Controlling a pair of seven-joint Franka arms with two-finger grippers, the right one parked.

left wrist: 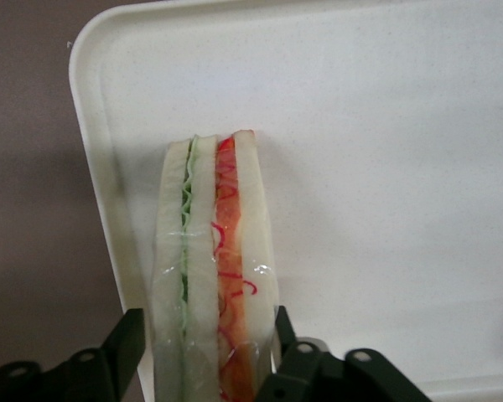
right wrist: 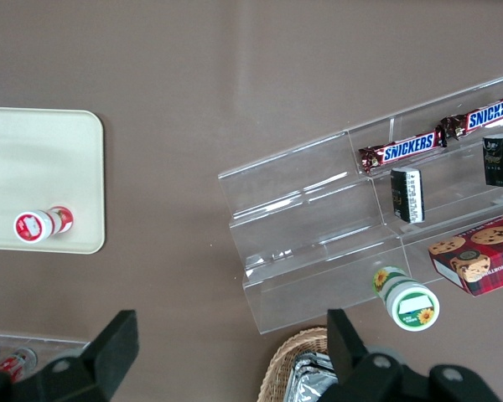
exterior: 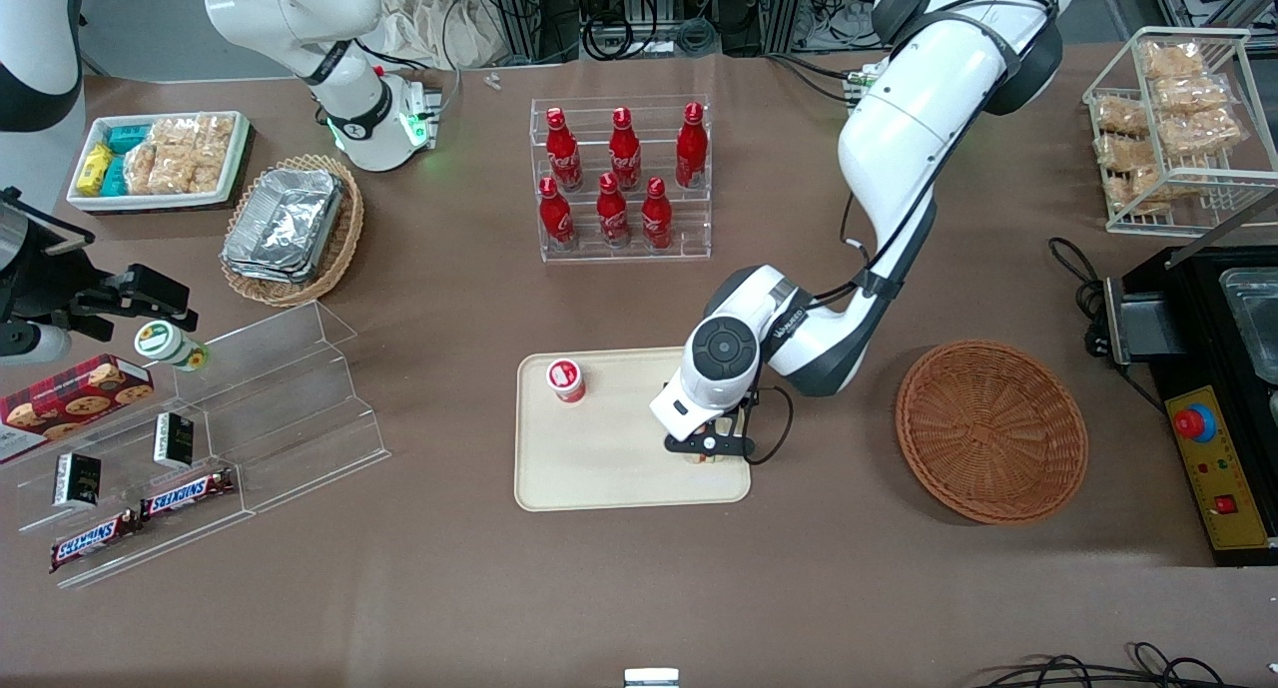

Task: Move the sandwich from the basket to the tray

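The sandwich [left wrist: 214, 251], a wrapped wedge of white bread with green and orange-red layers, stands on edge on the cream tray [left wrist: 386, 167], close to the tray's rim and corner. My left gripper [left wrist: 208, 325] is opening around the sandwich, one black finger beside each bread face. In the front view the gripper [exterior: 707, 446] is low over the tray [exterior: 599, 468], at the tray's end nearer the basket, and only a bit of the sandwich [exterior: 705, 457] shows under it. The round reddish-brown wicker basket [exterior: 991, 430] sits beside the tray and holds nothing.
A small red-and-white cup [exterior: 565, 379] stands on the tray's other end. A rack of red bottles [exterior: 621, 179] stands farther from the front camera. A clear stepped shelf [exterior: 250, 408] with snacks lies toward the parked arm's end. A black machine [exterior: 1213, 408] stands toward the working arm's end.
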